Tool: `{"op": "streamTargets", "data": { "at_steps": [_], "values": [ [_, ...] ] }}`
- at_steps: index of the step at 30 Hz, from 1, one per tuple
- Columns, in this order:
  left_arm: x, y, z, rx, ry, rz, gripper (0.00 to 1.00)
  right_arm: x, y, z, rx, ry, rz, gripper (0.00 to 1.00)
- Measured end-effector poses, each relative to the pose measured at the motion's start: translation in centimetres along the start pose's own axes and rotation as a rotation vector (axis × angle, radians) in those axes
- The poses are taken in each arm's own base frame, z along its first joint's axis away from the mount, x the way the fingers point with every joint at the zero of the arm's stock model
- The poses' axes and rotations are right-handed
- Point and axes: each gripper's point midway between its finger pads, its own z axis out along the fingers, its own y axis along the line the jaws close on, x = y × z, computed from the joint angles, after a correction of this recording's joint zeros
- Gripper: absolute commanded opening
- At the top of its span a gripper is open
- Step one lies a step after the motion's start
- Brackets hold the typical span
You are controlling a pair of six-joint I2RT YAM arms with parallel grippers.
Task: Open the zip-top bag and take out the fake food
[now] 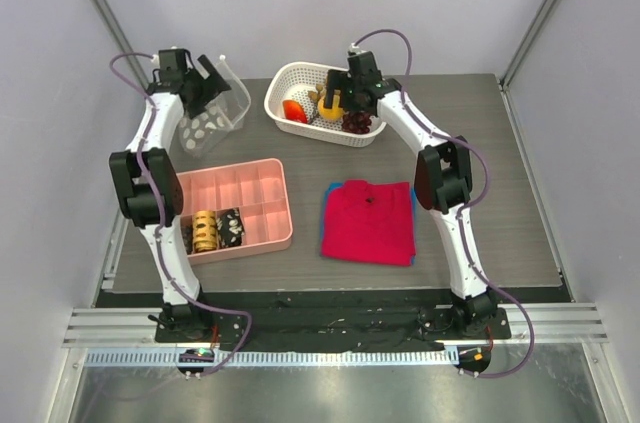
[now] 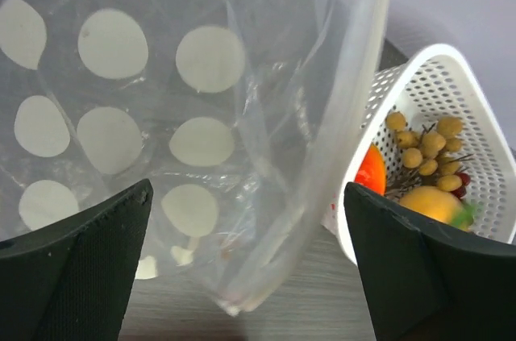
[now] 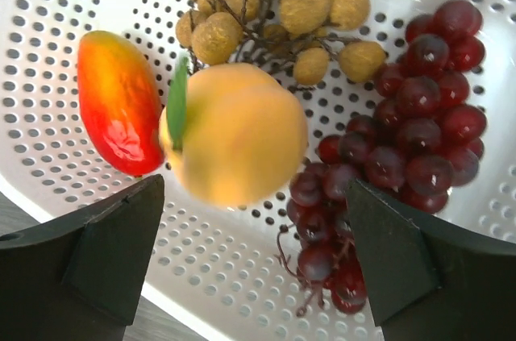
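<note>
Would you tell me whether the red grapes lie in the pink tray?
No, the grapes lie in the white basket beside the orange fruit.

- zip-top bag (image 2: 242, 115): thin clear plastic film, crinkled and shiny, printed with matt whitish dots
- mesh basket (image 3: 242, 276): smooth white perforated plastic
- red piece (image 3: 117, 103) and dark red grape cluster (image 3: 419, 115): glossy plastic
- orange-yellow fruit (image 3: 238, 135): smooth, matt
- tan-brown ball cluster (image 3: 306, 6): rough, dull
- table (image 1: 480, 143): matt grey wood grain
- red cloth (image 1: 368, 221): soft, matt fabric

No lettering, label, brand or number can be read on the zip-top bag (image 1: 215, 115), basket (image 1: 275, 93), tray (image 1: 256, 189) or cloth (image 1: 368, 223).
</note>
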Motion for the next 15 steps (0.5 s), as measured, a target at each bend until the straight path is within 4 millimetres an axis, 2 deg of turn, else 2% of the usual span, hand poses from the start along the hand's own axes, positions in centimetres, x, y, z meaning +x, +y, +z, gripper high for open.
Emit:
{"op": "streamTargets", "data": {
  "at_steps": [4, 7, 10, 11, 13, 15],
  "values": [
    [-1.3, -1.5, -2.1, -0.013, -0.026, 0.039, 1.0, 0.2, -0.6, -0.7, 0.038, 0.015, 0.014, 1.0],
    [-0.7, -3.0, -5.8, -0.042, -0.051, 0.077, 1.0, 0.3, -1.1, -2.3, 0.079, 0.027, 0.023, 1.0],
    [2.6, -6.3, -11.8, -0.011, -0.058, 0.139, 1.0, 0.0, -1.1, -5.8, 0.12, 0.029, 0.031, 1.0],
    [4.4, -8.1, -14.4, 0.031, -0.06, 0.171, 1.0, -0.4, -1.0, -7.4, 0.136, 0.018, 0.032, 1.0],
    [8.3, -11.1, -19.2, 0.134, -0.044, 0.229, 1.0, -0.6, -0.3, -12.0, 0.176, 0.0, 0.03, 0.99],
    [12.6, -13.0, -23.9, 0.25, -0.002, 0.283, 1.0, -0.6, 0.5, -16.4, 0.195, -0.033, 0.042, 1.0]
  ]
}}
